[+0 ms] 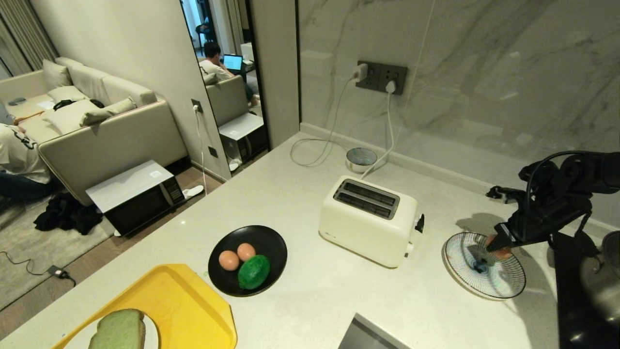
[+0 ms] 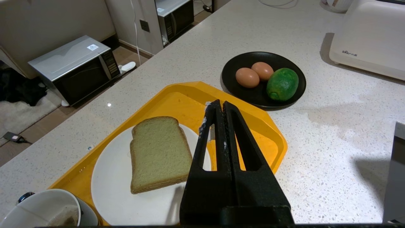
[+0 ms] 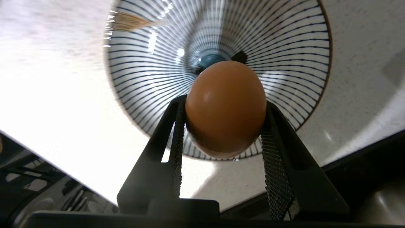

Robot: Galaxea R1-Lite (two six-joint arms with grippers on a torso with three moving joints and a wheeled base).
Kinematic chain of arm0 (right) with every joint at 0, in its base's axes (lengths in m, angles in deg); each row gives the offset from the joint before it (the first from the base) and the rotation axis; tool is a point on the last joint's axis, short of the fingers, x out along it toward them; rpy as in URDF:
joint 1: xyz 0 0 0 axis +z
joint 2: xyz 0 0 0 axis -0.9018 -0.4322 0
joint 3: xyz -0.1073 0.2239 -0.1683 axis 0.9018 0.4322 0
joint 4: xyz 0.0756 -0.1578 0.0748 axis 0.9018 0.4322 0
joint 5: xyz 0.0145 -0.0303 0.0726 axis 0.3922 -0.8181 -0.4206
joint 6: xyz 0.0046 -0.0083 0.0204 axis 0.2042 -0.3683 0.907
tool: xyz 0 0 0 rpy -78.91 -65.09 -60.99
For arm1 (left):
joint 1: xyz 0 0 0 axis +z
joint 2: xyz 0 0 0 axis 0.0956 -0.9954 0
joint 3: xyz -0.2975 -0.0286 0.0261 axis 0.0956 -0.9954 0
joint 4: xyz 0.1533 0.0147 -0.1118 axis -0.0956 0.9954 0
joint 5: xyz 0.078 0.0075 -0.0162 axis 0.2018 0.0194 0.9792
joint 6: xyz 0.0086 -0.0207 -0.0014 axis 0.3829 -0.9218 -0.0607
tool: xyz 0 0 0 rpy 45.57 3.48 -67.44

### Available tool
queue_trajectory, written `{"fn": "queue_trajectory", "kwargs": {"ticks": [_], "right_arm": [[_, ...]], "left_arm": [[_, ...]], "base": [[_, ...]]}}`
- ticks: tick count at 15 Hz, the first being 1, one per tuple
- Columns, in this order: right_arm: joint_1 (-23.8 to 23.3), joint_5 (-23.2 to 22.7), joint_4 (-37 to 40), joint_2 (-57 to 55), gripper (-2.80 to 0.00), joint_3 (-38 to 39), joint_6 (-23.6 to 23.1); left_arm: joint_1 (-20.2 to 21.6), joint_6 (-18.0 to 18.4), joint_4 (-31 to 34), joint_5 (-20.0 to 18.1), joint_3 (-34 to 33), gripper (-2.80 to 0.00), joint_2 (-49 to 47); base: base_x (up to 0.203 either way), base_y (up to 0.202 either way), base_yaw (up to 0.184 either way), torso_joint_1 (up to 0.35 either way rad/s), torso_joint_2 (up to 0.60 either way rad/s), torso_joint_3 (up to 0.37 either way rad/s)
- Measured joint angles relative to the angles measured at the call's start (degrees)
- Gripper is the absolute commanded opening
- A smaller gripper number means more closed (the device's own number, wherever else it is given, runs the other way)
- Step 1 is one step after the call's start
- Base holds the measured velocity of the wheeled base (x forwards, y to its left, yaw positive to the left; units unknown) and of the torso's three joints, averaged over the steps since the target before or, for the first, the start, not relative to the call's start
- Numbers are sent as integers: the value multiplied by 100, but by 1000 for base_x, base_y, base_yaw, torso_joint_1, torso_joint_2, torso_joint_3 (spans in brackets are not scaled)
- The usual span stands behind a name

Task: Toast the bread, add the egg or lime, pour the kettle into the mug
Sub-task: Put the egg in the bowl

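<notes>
The right gripper [image 3: 225, 126] clamps a smooth pinkish-brown egg [image 3: 225, 107] between its two black mesh-faced fingers [image 3: 274, 164], one on each side of the shell, directly above a shallow bowl [image 1: 503, 281] patterned with fine dark lines radiating from a blue centre. In the head view the egg [image 1: 499, 246] hangs over the bowl's far half, on the right of the pale speckled stone counter [image 1: 310, 300].

The left gripper [image 2: 218, 107] hovers over the yellow tray [image 2: 177, 98], its fingers pressed together with nothing between them. On the tray sits a white plate [image 2: 107, 183] carrying the bread [image 2: 158, 153], a square pale green slice with a thin brown crust. A mug [image 2: 47, 210], white inside, shows at the tray's near corner.

Beside the tray, a glossy black dish [image 1: 266, 242] holds two more eggs [image 1: 237, 256] and the lime [image 1: 253, 272], bumpy-skinned and bright green, all three touching. A cream two-slot toaster [image 1: 368, 220] stands between the dish and the striped bowl, its slots empty. A round object [image 1: 361, 159] rests near the marble wall [image 1: 484, 72], wired to the wall socket [image 1: 381, 77].
</notes>
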Motion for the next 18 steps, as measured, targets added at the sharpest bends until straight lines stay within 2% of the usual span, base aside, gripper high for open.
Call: {"fn": "queue_trajectory", "kwargs": {"ticks": [5,9,13,18], "right_arm": [[31,-102,94,1075,-280,457,-20],[121,-251,1294,1943,-280,317,-127],[230,-521,2389,2724,-280,44,-612],[361,-734,2602,3496,-280,-2,-641]], "left_arm": [[2,1,2,0,0,-280,0],[2,2,5,-2,0,-280,0],[2,0,2,-1,0,-280,0],[2,-2,2,-2,0,-280,0]], "base": [[0,0,0,0,0,0],[0,0,0,0,0,0],[0,0,0,0,0,0],[0,0,0,0,0,0]]}}
